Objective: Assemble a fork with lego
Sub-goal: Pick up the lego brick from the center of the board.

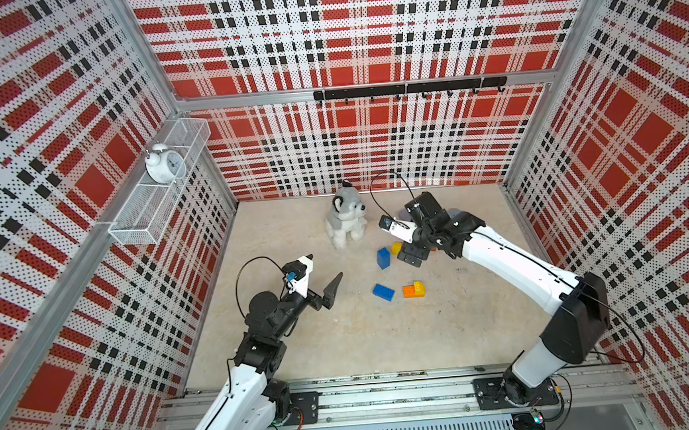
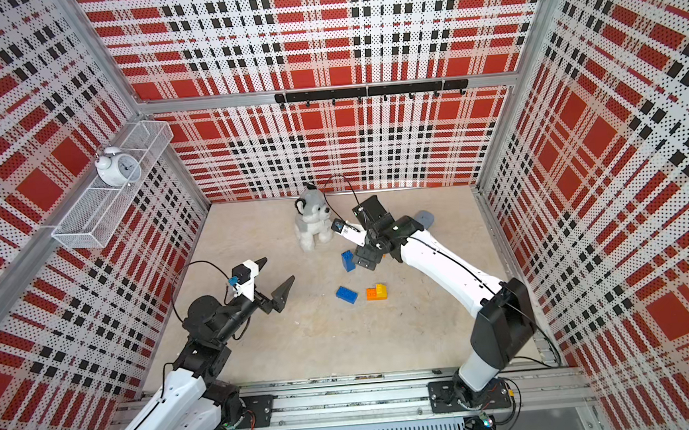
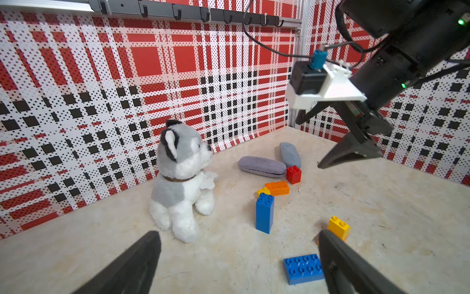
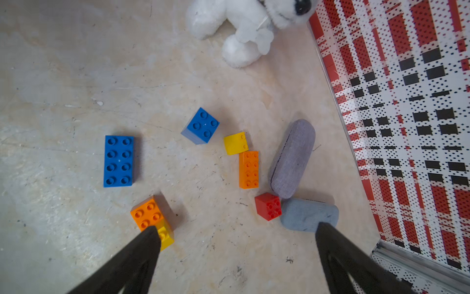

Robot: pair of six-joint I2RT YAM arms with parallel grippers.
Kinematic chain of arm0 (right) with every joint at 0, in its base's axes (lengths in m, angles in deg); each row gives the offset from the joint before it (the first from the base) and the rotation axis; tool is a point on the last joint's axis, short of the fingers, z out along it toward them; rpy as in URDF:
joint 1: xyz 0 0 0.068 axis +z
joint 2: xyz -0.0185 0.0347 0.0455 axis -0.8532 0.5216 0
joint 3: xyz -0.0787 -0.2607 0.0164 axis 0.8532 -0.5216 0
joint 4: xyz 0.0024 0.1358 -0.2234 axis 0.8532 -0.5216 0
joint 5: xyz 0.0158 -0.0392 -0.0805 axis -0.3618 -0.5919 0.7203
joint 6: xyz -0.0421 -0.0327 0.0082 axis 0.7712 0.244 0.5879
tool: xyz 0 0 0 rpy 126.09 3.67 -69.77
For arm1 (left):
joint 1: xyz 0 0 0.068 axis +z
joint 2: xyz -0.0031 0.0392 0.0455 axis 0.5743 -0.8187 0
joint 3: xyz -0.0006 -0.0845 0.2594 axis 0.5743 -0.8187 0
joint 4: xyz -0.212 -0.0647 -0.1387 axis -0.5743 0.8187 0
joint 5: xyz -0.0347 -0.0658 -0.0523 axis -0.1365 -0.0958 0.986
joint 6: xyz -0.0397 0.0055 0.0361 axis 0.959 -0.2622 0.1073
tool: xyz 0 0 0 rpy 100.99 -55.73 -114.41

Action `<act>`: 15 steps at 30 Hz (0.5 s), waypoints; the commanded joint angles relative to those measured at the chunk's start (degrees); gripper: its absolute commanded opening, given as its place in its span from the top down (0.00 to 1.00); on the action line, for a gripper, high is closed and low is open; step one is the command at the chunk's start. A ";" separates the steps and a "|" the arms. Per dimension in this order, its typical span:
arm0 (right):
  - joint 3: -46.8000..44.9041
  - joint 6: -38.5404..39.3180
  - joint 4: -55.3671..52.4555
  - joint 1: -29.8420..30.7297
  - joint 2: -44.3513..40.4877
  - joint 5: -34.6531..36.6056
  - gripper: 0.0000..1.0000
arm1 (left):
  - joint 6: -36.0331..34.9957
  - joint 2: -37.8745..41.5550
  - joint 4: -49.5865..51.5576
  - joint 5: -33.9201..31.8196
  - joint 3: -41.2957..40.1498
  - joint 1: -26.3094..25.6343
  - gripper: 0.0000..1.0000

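Note:
The lego lies loose on the floor and no fork is in view. An upright blue brick [image 1: 383, 258] [image 3: 265, 213] stands by a yellow one [image 4: 236, 143]. Close by lie an orange brick [image 4: 248, 169] and a red one [image 4: 269, 206]. A flat blue brick [image 1: 383, 292] [image 4: 118, 161] lies beside an orange brick joined to a yellow one [image 1: 414, 290] [image 4: 150, 216]. My right gripper [image 1: 414, 257] [image 4: 236, 229] hangs open and empty above bare floor between the joined pair and the red brick. My left gripper [image 1: 324, 273] [image 3: 237, 235] is open and empty, left of the bricks.
A plush husky [image 1: 345, 220] sits at the back, near the upright blue brick. Two grey-blue cases [image 4: 292, 157] [image 4: 309, 215] lie by the red brick, toward the back wall. A wire basket [image 1: 140, 222] holding a clock hangs on the left wall.

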 commanded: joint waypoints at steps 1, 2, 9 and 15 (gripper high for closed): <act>2.96 0.21 -8.67 -0.22 2.75 -4.40 0.00 | 0.70 -0.52 -1.61 1.44 0.56 0.71 0.02; 3.74 0.51 -10.20 -0.07 3.62 -5.33 0.00 | 0.83 -0.69 -1.62 1.48 0.64 0.75 0.02; 2.11 3.92 -14.14 4.72 8.43 -3.81 0.17 | 0.85 -0.77 -1.61 1.52 0.72 1.49 0.02; 2.08 6.01 -16.60 5.98 13.63 -4.95 0.27 | 0.96 -1.20 -1.52 2.14 0.82 2.02 0.02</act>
